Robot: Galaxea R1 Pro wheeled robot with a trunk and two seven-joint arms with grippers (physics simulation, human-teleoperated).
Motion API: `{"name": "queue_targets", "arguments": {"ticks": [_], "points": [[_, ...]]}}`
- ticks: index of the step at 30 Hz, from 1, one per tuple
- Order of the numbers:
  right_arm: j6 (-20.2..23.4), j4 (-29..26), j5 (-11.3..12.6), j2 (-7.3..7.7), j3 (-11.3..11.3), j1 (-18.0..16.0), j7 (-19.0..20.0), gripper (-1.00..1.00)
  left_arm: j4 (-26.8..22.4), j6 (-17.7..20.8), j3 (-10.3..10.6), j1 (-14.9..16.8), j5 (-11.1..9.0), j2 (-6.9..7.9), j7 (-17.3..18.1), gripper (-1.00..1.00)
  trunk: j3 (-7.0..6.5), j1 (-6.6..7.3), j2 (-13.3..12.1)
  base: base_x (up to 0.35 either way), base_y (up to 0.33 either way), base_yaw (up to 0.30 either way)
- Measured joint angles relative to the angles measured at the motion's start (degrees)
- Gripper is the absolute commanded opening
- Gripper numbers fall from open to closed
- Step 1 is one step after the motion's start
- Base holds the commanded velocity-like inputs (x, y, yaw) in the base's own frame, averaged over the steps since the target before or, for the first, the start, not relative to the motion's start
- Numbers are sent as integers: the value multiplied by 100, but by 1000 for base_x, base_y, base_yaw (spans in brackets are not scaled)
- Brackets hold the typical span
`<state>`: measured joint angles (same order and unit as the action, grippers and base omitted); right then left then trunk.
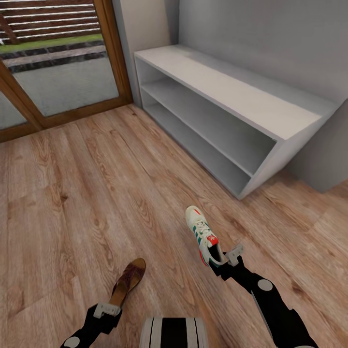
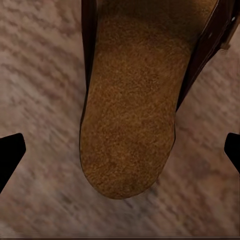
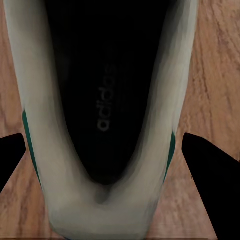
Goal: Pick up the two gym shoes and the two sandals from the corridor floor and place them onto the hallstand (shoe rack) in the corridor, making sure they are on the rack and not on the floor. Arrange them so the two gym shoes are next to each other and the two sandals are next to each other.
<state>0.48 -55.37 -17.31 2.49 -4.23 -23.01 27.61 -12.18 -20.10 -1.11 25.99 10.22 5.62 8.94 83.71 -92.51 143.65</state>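
Note:
One gym shoe [image 1: 202,233], white with green stripes and red-orange marks, lies toe-first toward the hallstand [image 1: 232,92]. My right gripper [image 1: 223,258] is at its heel, and the fingers [image 3: 202,170] press the shoe's sides [image 3: 107,125], shut on it. One dark-brown sandal [image 1: 128,279] rests on the corridor floor [image 1: 72,193] to the left. My left gripper [image 1: 108,309] straddles its heel end, open, with both fingertips [image 2: 11,152] well clear of the tan insole [image 2: 130,115]. The second shoe of each pair is out of view.
The pale grey rack has two open tiers and a slanted right side, standing against the grey wall [image 1: 270,38]. A wood-framed glass door [image 1: 63,82] fills the far left. My own trunk [image 1: 174,333] is at the bottom edge.

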Motion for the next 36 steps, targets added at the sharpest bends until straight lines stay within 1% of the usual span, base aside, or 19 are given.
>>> {"name": "queue_targets", "arguments": {"ticks": [6,22,30,36], "points": [[0,0,1,0,0,0,0,-100,-3,-1,-4,0,0,0,0,100,134,-15,8,0,0,0],[0,-1,7,0,0,0,0,-100,-6,-8,-5,-8,7,2,-1,100,135,-15,8,2,0,0],[0,-3,7,0,0,0,0,-100,-7,-38,-13,-9,6,1,-4,100,135,-14,8,141,0,0],[0,-84,3,0,4,-1,0,-100,-6,-43,-14,-9,7,0,-4,100,135,-15,8,34,0,0]]}}
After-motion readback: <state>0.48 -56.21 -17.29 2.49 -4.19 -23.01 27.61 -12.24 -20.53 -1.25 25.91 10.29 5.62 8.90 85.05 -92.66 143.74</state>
